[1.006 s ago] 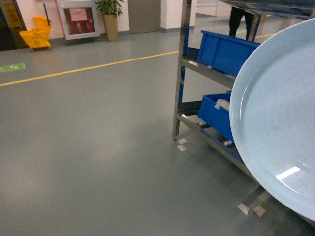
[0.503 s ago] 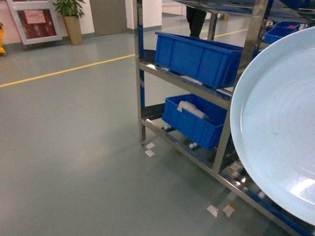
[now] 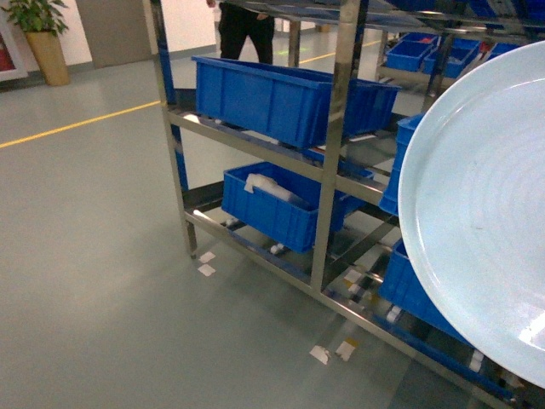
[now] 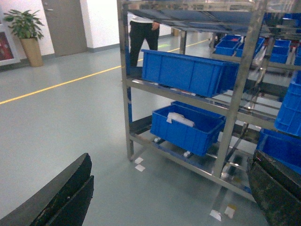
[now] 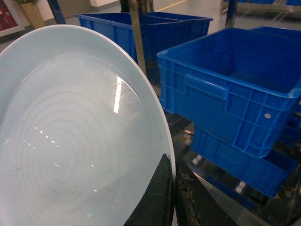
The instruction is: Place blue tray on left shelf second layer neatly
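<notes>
Glossy, smooth pale-blue tray (image 3: pixel 477 221); shiny reflective stainless-steel shelf rack (image 3: pixel 336 128); dark-blue plastic crates (image 3: pixel 272 98); smooth, faintly sheened grey floor (image 3: pixel 94 281).

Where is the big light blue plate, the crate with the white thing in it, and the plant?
blue tray (image 3: pixel 477 221): head view, middle of its inner face.
crate with the white thing (image 4: pixel 186 129): left wrist view, front wall.
plant (image 4: pixel 26 26): left wrist view, its leaves.

Pale-blue tray (image 3: pixel 481 221), deep-blue crates (image 3: pixel 272 98), silver rack (image 3: pixel 334 162).
</notes>
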Controlling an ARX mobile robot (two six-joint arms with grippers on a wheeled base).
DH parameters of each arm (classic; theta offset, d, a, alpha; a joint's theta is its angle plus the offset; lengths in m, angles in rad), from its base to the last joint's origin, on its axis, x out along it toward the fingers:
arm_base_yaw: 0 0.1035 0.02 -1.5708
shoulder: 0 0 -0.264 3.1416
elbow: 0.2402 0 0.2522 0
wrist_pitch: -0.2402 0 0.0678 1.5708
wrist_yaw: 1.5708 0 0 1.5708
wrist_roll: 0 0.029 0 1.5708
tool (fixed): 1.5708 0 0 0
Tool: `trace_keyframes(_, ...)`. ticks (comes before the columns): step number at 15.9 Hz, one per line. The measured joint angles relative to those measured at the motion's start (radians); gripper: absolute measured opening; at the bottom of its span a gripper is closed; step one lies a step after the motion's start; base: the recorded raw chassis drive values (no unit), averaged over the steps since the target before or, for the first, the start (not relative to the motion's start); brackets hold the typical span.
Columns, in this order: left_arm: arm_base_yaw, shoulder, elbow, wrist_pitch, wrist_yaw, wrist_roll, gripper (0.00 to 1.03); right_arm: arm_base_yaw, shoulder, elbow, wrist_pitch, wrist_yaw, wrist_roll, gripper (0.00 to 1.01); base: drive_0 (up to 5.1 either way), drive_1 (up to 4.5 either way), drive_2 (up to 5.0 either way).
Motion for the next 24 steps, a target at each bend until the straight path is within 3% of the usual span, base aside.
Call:
trace_keyframes(14,0.0,0.0,0.0,-0.001,0.0,0.0,0.98,0.0,0.0,0.0,0.0,-0.002,0.0,0.02,-1.6,-1.59,-1.6)
trace_keyframes(20,0.0,0.0,0.0,0.003,0.0,0.0,0.98,0.0,-0.001,0.0,0.0,-0.002,0.0,0.02,-1.7,2.43,-5.9)
trace_keyframes(24,0.0,0.0,0.0,0.0,0.0,0.0,0.98,0.0,0.006,0.0,-0.006,0.001,0.0,0.02,-0.5,-0.45,-0.5)
